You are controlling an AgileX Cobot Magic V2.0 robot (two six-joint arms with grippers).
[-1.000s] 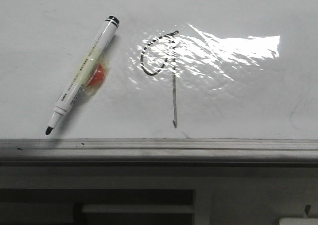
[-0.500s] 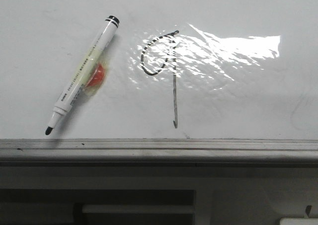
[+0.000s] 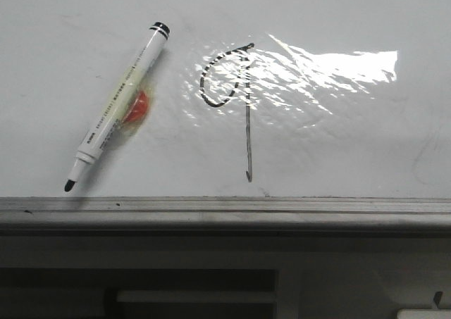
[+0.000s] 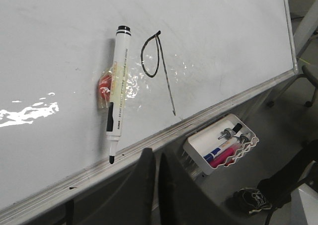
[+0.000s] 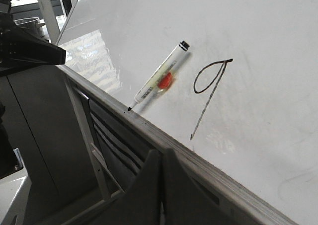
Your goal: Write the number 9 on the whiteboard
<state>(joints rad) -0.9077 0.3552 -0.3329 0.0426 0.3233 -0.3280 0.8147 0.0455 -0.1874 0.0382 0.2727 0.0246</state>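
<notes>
The number 9 (image 3: 248,136) is drawn in thin black marker on the whiteboard (image 3: 338,150), an oval loop with a long straight tail. It also shows in the left wrist view as the number 9 (image 4: 166,81) and in the right wrist view as the number 9 (image 5: 208,103). A white marker (image 3: 116,108) with its black tip bare hangs slanted on the board left of the figure, held by a red magnet (image 3: 139,106). My left gripper (image 4: 155,153) and right gripper (image 5: 163,153) are both shut on nothing, back from the board below its ledge. Neither shows in the front view.
A grey metal ledge (image 3: 225,210) runs along the board's lower edge. Below it hangs a white tray (image 4: 198,143) holding several markers. Strong glare (image 3: 331,69) lies right of the figure. A dark cabinet (image 5: 39,135) stands beside the board's frame.
</notes>
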